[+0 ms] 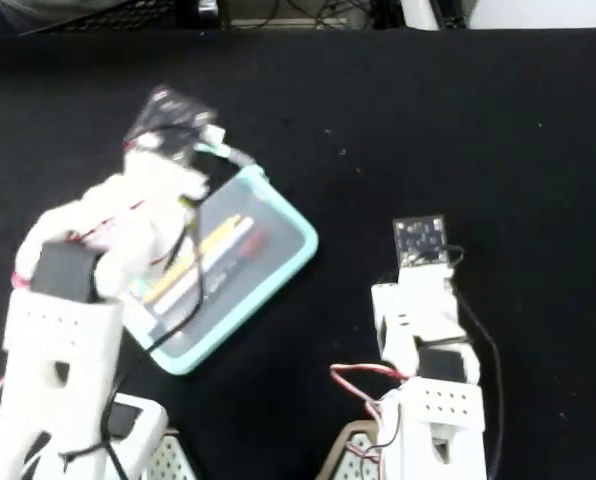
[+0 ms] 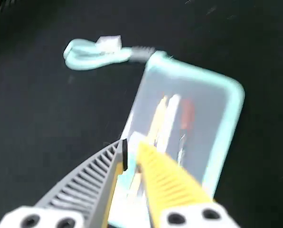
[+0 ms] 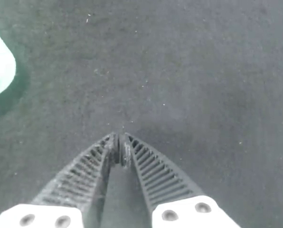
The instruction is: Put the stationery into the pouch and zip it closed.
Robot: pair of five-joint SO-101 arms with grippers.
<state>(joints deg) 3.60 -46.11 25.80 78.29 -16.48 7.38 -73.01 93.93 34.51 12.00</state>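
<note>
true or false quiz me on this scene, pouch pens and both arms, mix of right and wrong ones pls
1. The pens lie inside the clear pouch. True.
2. The right gripper is over the pouch. False: it is over the bare black table, off to one side of the pouch.
3. A teal strap loop lies on the table at one corner of the pouch. True.
4. The right gripper holds a pen. False: its fingers are shut with nothing between them.
5. The left gripper is over the pouch. True.
</note>
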